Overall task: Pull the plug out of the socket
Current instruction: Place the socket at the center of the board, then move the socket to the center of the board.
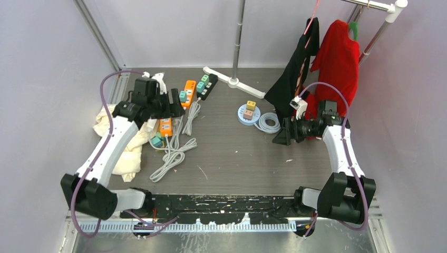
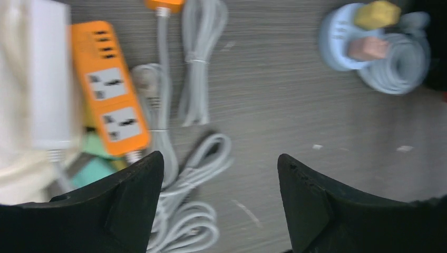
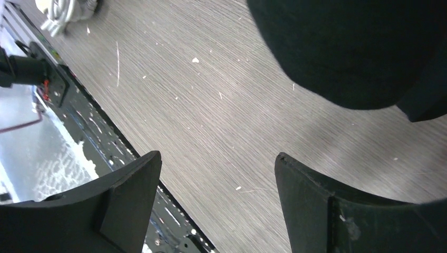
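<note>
An orange power strip [image 2: 108,89] lies flat, and both of its sockets that show are empty. A teal plug [image 2: 92,169] lies against its near end, beside a cream cloth; I cannot tell whether it is free. My left gripper [image 2: 220,174] hangs open just right of the strip, over grey cable loops [image 2: 184,211], with nothing between its fingers. From above, the left gripper [image 1: 175,103] sits over the strip [image 1: 166,126]. My right gripper [image 3: 217,174] is open over bare table, empty, at the right side [image 1: 282,134].
A second orange strip [image 1: 188,90] and a black strip [image 1: 208,84] carry green plugs at the back. A round light-blue socket [image 1: 248,115] holds a yellow and a pink plug, beside a coiled cable [image 1: 268,122]. Black and red garments [image 1: 337,58] hang at the right.
</note>
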### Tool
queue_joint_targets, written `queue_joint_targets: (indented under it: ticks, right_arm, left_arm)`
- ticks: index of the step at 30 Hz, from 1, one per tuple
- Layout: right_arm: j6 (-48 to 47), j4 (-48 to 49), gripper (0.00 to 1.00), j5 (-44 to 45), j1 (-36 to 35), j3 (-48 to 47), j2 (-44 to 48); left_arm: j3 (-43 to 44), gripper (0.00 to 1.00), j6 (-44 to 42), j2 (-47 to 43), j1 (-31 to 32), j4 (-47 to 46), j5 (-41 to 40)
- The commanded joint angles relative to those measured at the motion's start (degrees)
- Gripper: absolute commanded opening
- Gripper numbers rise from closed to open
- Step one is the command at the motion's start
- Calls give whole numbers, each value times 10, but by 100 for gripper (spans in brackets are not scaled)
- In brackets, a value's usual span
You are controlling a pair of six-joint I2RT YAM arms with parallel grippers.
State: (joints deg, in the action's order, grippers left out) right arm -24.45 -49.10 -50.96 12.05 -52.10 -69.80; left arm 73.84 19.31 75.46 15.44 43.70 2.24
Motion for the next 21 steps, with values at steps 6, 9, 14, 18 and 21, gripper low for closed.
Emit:
queue_joint_targets:
  ticks: [6,9,14,18,21]
  right_arm:
    - [-243,-180,84,57,-5,-77,-2]
    - [-322,-201,84,59,-7,-73,9]
    - [-420,-195,85,40,-18,-60,2]
    - [-420,-154,84,35,-34,-38,-5]
    - [-393,-117,85,60,-63,-27,-5]
  left_arm:
    - [-214,78,326,-67,2,-389,288]
    - [-249,78,350,-75,22,-449,277]
    - [-246,77,303,-79,80,-448,252]
    - [-258,78,273,-98,132,-480,187]
    - [-269,78,244,-117,165,-518,143]
